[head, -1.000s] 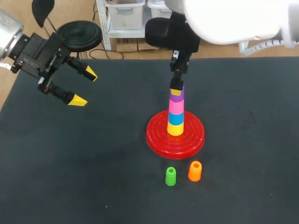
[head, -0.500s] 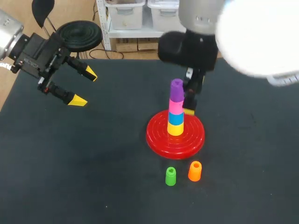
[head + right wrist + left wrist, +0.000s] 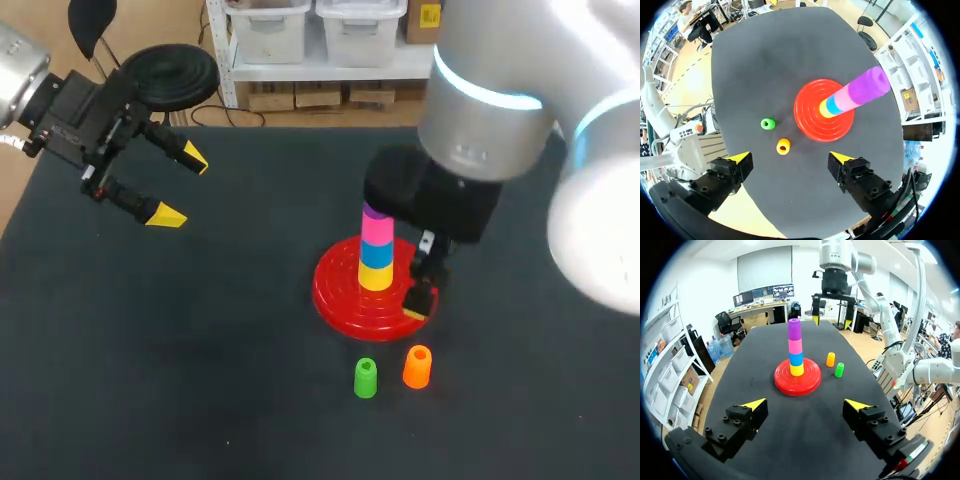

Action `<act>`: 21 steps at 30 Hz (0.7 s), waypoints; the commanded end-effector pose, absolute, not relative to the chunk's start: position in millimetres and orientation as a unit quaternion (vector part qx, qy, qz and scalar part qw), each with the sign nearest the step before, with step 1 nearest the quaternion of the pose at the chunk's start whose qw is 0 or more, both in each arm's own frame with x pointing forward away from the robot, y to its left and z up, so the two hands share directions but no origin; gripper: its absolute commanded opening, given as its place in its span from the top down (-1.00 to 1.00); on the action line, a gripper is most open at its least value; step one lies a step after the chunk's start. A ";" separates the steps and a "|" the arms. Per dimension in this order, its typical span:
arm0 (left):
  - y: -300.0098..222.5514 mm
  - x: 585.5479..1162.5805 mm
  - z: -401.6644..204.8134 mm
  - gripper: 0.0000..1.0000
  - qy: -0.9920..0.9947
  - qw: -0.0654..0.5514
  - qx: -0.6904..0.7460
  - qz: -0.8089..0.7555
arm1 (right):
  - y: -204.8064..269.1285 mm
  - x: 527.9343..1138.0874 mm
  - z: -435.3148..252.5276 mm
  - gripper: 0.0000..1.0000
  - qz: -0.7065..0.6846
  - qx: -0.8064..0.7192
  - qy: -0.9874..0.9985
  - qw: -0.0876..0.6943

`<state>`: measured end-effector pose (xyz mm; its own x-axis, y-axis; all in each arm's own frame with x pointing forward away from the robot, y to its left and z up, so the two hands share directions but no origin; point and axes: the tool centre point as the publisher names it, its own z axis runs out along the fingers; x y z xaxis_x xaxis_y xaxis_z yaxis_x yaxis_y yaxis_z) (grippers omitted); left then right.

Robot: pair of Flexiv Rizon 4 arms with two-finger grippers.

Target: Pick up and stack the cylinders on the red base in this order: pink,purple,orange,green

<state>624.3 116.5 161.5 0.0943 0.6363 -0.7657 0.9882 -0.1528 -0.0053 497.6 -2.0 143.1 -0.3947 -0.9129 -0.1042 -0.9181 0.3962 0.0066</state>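
Observation:
The red base point(image 3: 338, 296) carries a stack of yellow, blue, pink point(image 3: 376, 230) and purple point(image 3: 372, 211) cylinders, the purple one on top and partly hidden by my right arm. Orange point(image 3: 417, 367) and green point(image 3: 366, 378) cylinders stand upright on the mat in front of the base. My right gripper point(image 3: 420, 298) hangs open and empty over the base's front right rim. In the right wrist view the orange cylinder point(image 3: 783, 146) lies just ahead of the open right gripper point(image 3: 790, 159), with green point(image 3: 768, 123) beyond it. My left gripper point(image 3: 180, 188) is open and empty at the far left.
The black mat point(image 3: 200, 350) covers the whole table. In the left wrist view the stack point(image 3: 795, 347) stands well ahead of the left gripper point(image 3: 806, 405), with the orange point(image 3: 830, 359) and green point(image 3: 839, 370) cylinders beside the base.
My right gripper let go of the purple cylinder atop the stack, then swung to the near right and down beside the base. The left arm stayed still.

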 end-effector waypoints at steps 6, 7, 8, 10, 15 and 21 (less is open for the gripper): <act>116.9 623.5 160.8 -1.00 0.591 0.275 0.687 -0.321 | -3.5 494.5 107.1 -1.00 0.006 -0.537 0.842 0.051; 116.9 623.5 160.8 -1.00 0.591 0.275 0.687 -0.321 | -4.1 493.4 104.9 -1.00 0.010 -0.539 0.841 0.053; 116.9 623.5 160.8 -1.00 0.591 0.275 0.687 -0.321 | -3.9 491.3 102.2 -1.00 0.019 -0.541 0.839 0.053; 116.9 623.5 160.8 -1.00 0.591 0.275 0.687 -0.321 | -5.0 488.0 96.4 -1.00 0.019 -0.542 0.839 0.048; 116.9 623.5 160.8 -1.00 0.591 0.275 0.687 -0.321 | -7.0 483.1 83.6 -1.00 0.030 -0.551 0.833 0.034; 116.9 623.5 160.8 -1.00 0.591 0.275 0.687 -0.321 | -7.9 475.2 64.3 -1.00 0.044 -0.567 0.823 0.010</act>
